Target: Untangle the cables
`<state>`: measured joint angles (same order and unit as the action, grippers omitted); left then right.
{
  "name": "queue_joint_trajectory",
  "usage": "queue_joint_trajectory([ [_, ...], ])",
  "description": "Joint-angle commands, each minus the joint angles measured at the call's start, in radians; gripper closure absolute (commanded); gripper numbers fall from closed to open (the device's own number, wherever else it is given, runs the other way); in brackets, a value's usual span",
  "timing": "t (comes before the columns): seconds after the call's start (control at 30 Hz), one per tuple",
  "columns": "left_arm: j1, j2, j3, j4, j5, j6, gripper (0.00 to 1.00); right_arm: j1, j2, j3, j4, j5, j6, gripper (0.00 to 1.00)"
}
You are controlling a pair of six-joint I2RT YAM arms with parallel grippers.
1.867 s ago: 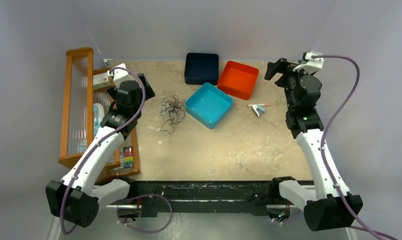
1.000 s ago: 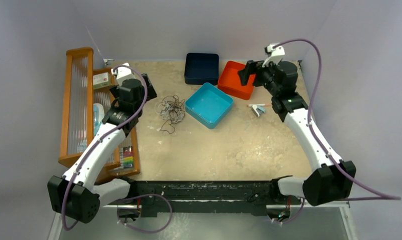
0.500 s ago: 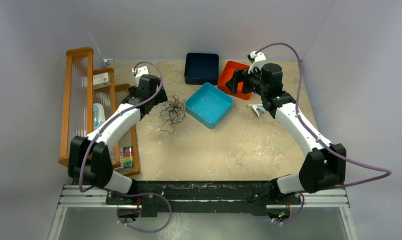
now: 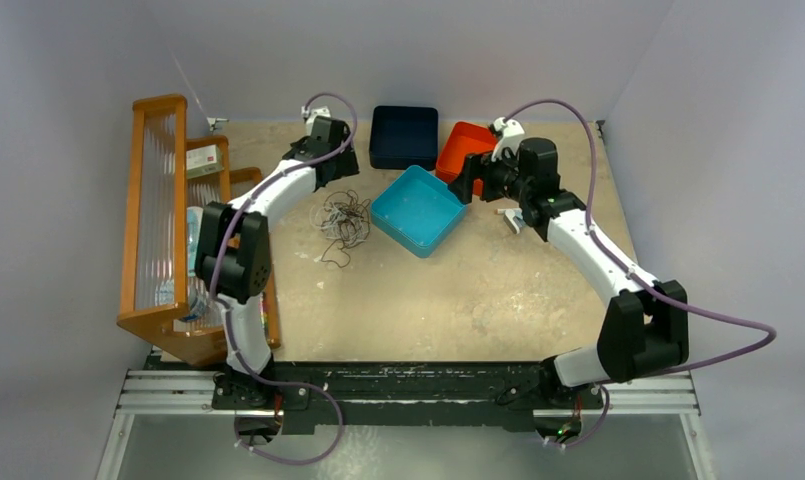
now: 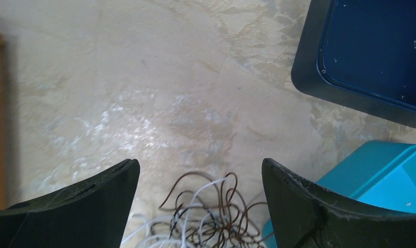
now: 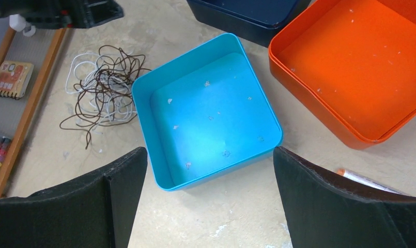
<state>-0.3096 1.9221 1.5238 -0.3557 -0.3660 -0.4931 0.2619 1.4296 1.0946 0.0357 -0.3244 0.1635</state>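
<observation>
The cables [image 4: 342, 220] lie in a tangled heap of thin white and dark brown wires on the table, left of the light blue tray [image 4: 418, 209]. They also show in the left wrist view [image 5: 205, 217] and in the right wrist view [image 6: 102, 88]. My left gripper [image 4: 330, 176] hangs open and empty just behind the heap; its fingers [image 5: 87, 201] frame the heap's far edge. My right gripper [image 4: 468, 180] is open and empty above the light blue tray's right rim [image 6: 211, 175].
A dark blue tray [image 4: 404, 136] and an orange tray [image 4: 476, 158] stand at the back. A pen and a small clip [image 4: 518, 216] lie right of the light blue tray. A wooden rack [image 4: 168, 220] with small items lines the left edge.
Both arms have stretched out over the table. The left gripper moved right from the rack to behind the cable heap. The right gripper moved left from the far right corner to the blue tray.
</observation>
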Motion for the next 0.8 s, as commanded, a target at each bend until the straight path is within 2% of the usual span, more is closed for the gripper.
queue_joint_trajectory([
  [0.0,0.008,0.094,0.116,-0.018,0.068,0.05,0.14,0.003,-0.001,-0.01,0.009,-0.032,0.002,0.08],
  [0.13,0.007,0.152,0.142,-0.035,0.109,0.064,0.18,0.003,0.013,-0.007,-0.005,-0.024,-0.003,0.08],
  [0.3,0.006,0.156,0.11,-0.035,0.137,0.064,0.28,0.004,0.024,0.0,-0.011,-0.019,-0.005,0.08],
  [0.53,0.001,0.09,-0.05,0.018,0.206,0.031,0.4,0.003,0.038,0.01,-0.011,-0.024,0.009,0.08],
  [0.77,-0.03,-0.025,-0.226,0.082,0.237,-0.013,0.44,0.007,0.05,0.019,-0.008,-0.022,0.022,0.08],
])
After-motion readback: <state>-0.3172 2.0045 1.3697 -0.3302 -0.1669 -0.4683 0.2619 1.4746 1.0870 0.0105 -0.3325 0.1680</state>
